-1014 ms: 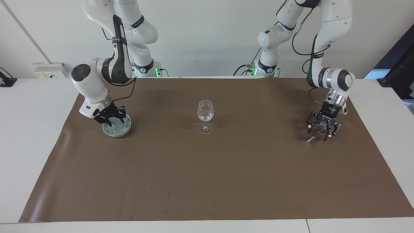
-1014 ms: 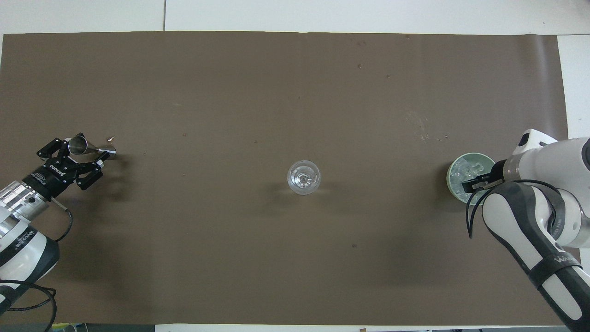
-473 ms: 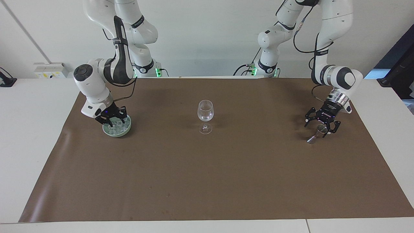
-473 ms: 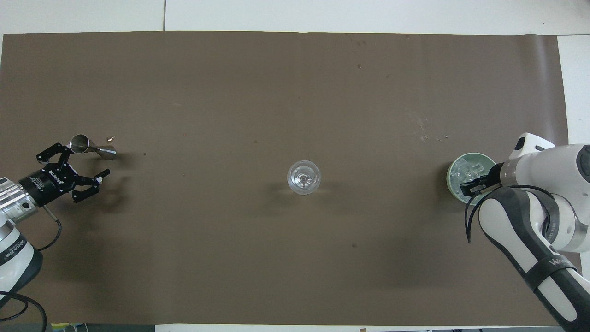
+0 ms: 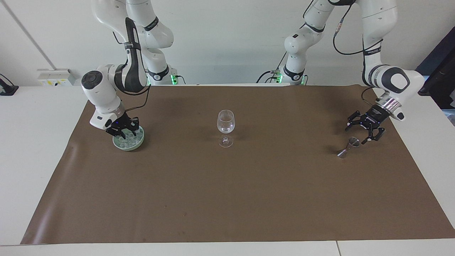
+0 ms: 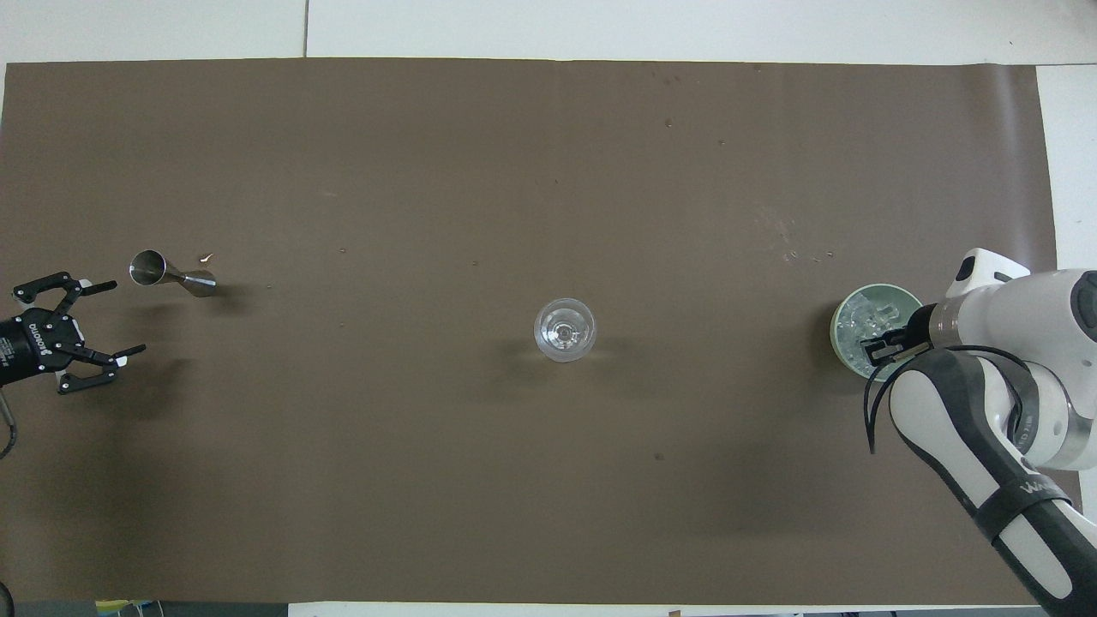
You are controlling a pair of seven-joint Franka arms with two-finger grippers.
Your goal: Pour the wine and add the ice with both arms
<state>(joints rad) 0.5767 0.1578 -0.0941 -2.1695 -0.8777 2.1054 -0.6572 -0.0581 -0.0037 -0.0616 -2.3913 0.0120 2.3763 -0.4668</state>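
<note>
Ice, heap of small clear cubes in round pale-green dish, directly under right gripper; fingers partly open, whether moving unreadable. Left gripper spread, waiting beside steel jigger. Ice-pick step underway; next needs carrying a cube over clear stemmed wine glass.

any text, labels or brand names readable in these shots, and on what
"ROBOTIQ": white lettering on the left hand, seen upside down in the overhead view.
White lettering on the right arm's black band, too blurred to read with certainty.
Nothing readable on the wine glass, the ice bowl or the jigger.
</note>
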